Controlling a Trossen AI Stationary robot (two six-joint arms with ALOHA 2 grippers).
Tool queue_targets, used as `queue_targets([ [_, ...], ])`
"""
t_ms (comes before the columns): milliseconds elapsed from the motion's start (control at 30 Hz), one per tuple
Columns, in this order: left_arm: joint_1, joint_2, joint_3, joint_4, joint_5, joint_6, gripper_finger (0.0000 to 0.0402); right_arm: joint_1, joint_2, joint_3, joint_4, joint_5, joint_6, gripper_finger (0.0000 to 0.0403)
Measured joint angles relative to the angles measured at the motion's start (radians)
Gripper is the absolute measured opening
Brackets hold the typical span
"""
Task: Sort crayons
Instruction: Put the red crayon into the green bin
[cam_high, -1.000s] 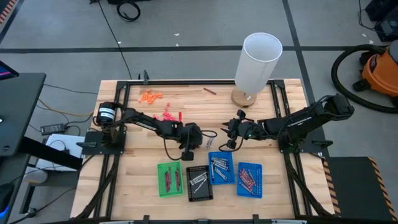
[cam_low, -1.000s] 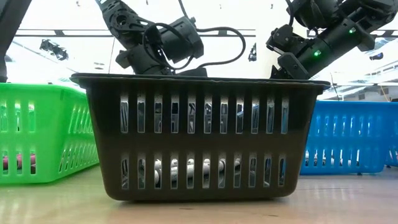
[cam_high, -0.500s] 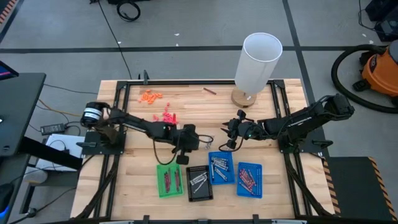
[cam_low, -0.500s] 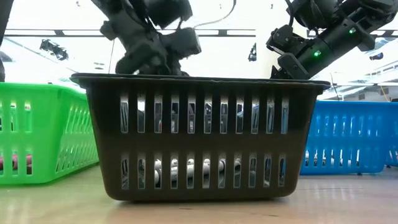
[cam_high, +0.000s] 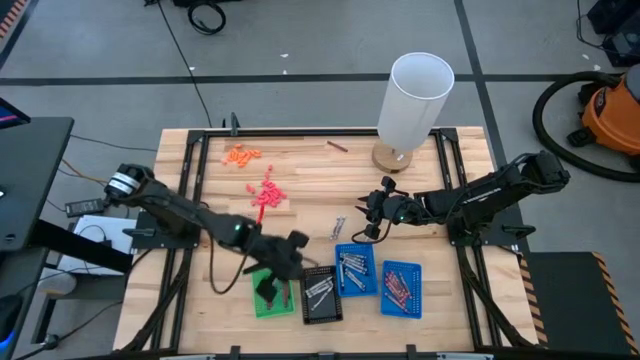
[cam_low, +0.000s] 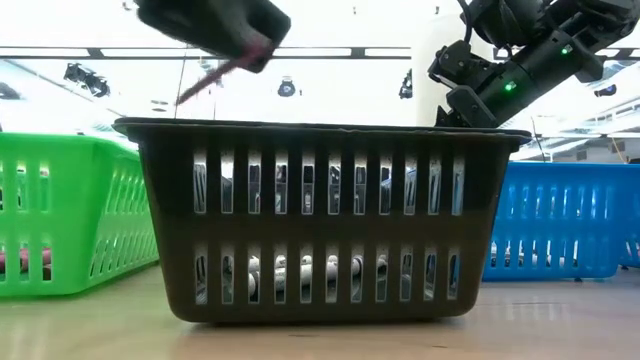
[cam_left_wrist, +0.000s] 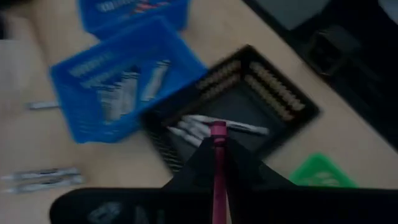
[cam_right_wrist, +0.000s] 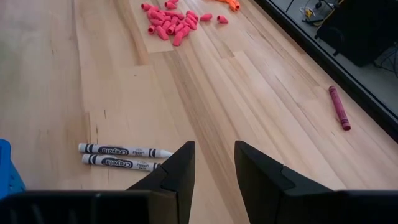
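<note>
My left gripper (cam_high: 268, 290) hangs over the green tray (cam_high: 258, 302) and the black tray (cam_high: 321, 294), shut on a dark maroon crayon (cam_left_wrist: 217, 163). My right gripper (cam_right_wrist: 214, 163) stands open above the bare table middle, holding nothing. Two silvery grey crayons (cam_right_wrist: 123, 156) lie side by side on the wood just ahead of it, also seen from above as the grey crayons (cam_high: 338, 228). Another maroon crayon (cam_high: 336, 145) lies near the far edge. More crayons lie in the trays. My left gripper pinches the maroon crayon between its two fingers, the crayon lying along them. Its free end (cam_left_wrist: 217, 130) sticks out past the fingertips. In the low view the crayon (cam_low: 215, 78) slants down out of the gripper, clear of the trays.
Two blue trays (cam_high: 355, 270) (cam_high: 402, 288) stand right of the black one (cam_low: 320, 220). A pile of pink-red bits (cam_high: 268, 192) and one of orange bits (cam_high: 241, 154) lie at the far left. A tall white cylinder (cam_high: 415, 100) stands at the far edge.
My left gripper has swung from the table's middle, beside the grey crayons, toward the near edge and the left. It has risen and now hangs over the green and black trays with the maroon crayon between its fingers.
</note>
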Motion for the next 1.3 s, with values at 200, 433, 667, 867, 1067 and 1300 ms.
queue_targets([
  [200, -0.101, 0.029, 0.001, -0.149, -0.003, 0.000, 0.0014, 0.000, 0.000, 0.000, 0.001, 0.000, 0.002, 0.0121],
  [433, -0.145, 0.092, 0.001, -0.209, -0.007, 0.000, 0.0015, 0.000, 0.000, 0.000, 0.011, 0.001, 0.002, 0.0121],
  [667, -0.145, 0.108, 0.002, -0.258, -0.027, 0.049, 0.0044, 0.000, 0.000, 0.000, 0.011, -0.003, 0.005, 0.0121],
  [867, -0.145, 0.108, 0.002, -0.279, -0.039, 0.049, 0.0066, 0.000, 0.000, 0.000, 0.008, -0.005, 0.005, 0.0121],
  [1067, -0.145, 0.108, 0.002, -0.282, -0.045, 0.049, 0.0083, 0.000, 0.000, 0.000, 0.007, -0.006, 0.005, 0.0121],
  [1300, -0.145, 0.107, 0.002, -0.281, -0.050, 0.049, 0.0087, 0.000, 0.000, 0.000, 0.007, -0.006, 0.005, 0.0121],
])
